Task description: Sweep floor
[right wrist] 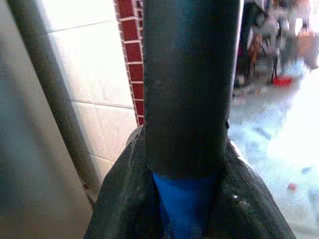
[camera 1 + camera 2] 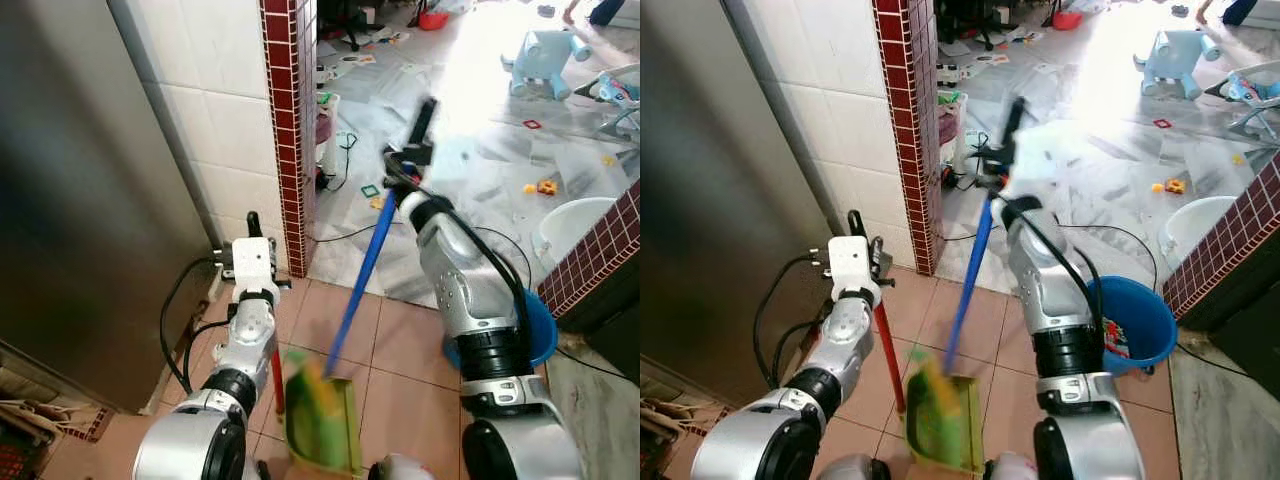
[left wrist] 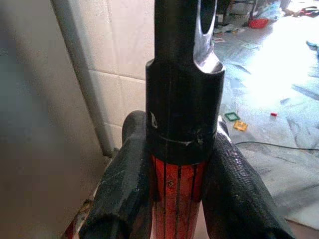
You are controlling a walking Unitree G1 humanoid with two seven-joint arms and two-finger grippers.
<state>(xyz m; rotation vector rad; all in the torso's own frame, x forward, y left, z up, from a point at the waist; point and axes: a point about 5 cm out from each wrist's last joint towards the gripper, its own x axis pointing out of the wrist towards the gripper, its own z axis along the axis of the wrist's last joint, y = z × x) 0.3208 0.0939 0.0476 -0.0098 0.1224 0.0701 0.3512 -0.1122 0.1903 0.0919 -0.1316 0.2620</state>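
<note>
My right gripper (image 2: 398,170) is shut on the blue broom handle (image 2: 362,275), which has a black top end (image 1: 187,84). The handle slants down to the green dustpan (image 2: 320,420), blurred, low over the terracotta tiles. My left gripper (image 2: 252,232) is shut on the red dustpan handle (image 2: 276,380), whose black cap (image 3: 182,74) sticks up between the fingers (image 3: 124,184). The broom's head is a blur over the dustpan.
A white tiled wall with a dark red tiled corner (image 2: 290,130) stands ahead on the left, beside a steel panel (image 2: 80,200). A blue bucket (image 2: 1135,320) sits at the right by a red tiled ledge (image 2: 600,260). Cables (image 2: 180,320), toys (image 2: 545,186) and a white basin (image 2: 575,225) lie around.
</note>
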